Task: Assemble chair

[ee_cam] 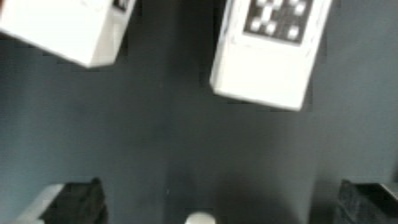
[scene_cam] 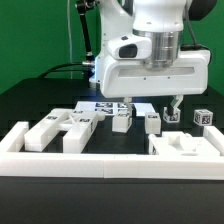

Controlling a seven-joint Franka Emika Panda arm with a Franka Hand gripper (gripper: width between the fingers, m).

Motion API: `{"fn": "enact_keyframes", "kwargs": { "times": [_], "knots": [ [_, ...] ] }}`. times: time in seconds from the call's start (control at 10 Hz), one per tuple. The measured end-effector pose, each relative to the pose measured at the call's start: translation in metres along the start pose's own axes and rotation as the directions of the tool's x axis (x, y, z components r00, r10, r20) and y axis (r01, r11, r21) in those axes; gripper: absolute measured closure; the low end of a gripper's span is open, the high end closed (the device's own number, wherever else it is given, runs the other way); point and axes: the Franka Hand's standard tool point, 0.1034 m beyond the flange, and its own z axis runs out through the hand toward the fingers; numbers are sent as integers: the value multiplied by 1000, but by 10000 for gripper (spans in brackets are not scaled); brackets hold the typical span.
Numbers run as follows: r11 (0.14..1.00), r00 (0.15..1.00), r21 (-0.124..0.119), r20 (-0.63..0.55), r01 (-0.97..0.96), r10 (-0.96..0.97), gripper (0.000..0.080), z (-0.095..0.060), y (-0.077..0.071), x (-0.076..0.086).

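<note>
While the gripper (scene_cam: 152, 108) is hanging over the black table (scene_cam: 40, 105), its two fingers (scene_cam: 172, 104) are standing wide apart and are gripping nothing. In the exterior view a small white chair block (scene_cam: 152, 121) is lying just below the gap between the fingers; contact cannot be told. A second small block (scene_cam: 121, 121) is sitting just outside one finger, and a tagged cube (scene_cam: 203, 118) is sitting well beyond the other. In the wrist view two tagged white parts (ee_cam: 267, 55) are lying ahead of the dark fingertips (ee_cam: 71, 203), apart from them and from each other.
</note>
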Motion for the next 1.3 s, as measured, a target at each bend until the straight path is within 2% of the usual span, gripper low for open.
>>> {"fn": "enact_keyframes", "kwargs": {
  "times": [0.2, 0.3, 0.5, 0.7, 1.0, 1.3],
  "knots": [
    [1000, 994, 15, 107, 19, -21, 150, 7, 0, -2],
    [999, 980, 25, 198, 24, -29, 150, 7, -3, -6],
    [999, 951, 39, 306, 27, -37, 150, 9, -7, -4],
    [998, 910, 53, 412, 26, -45, 150, 11, -9, -6],
    [997, 804, 74, 591, 27, -66, 150, 18, -17, -16],
    [996, 750, 82, 658, 18, -68, 150, 27, -17, -19]
  ]
}}
